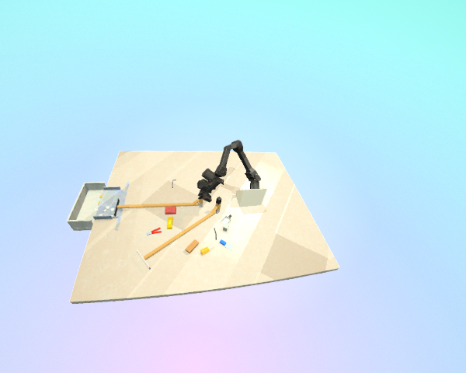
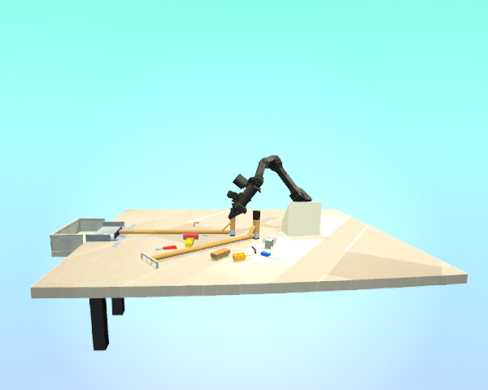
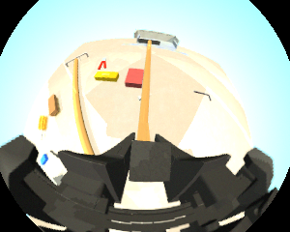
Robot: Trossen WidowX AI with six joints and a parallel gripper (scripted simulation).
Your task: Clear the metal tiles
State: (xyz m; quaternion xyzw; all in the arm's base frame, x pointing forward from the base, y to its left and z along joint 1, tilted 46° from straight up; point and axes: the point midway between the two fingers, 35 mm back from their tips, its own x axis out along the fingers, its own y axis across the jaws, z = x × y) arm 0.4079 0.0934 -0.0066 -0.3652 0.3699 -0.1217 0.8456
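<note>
My gripper (image 1: 203,197) (image 2: 232,216) (image 3: 150,160) is shut on the black-topped upright grip of the long scraper. The scraper's wooden handle (image 1: 157,206) (image 2: 172,231) (image 3: 145,97) runs low over the table to its dark blade (image 1: 116,207), which stands across the near part of the steel bench plate (image 1: 106,217) (image 2: 96,237). Several pale tiles (image 1: 107,207) lie on the plate beyond the blade. Small orange pieces (image 1: 100,196) show near the plate's far edge; which side of it is unclear. The grey catch box (image 1: 81,224) (image 2: 66,245) (image 3: 157,35) adjoins the plate's far end; its floor is partly hidden.
A second wooden-handled tool (image 1: 181,233) (image 2: 202,247) (image 3: 77,97) with a rake-like head lies beside the scraper. A red block (image 1: 170,210) (image 3: 134,77) and a yellow block (image 1: 169,222) (image 3: 106,75) lie near the handle. Red-handled pliers (image 1: 155,231) and a brown block (image 1: 192,245) lie farther off.
</note>
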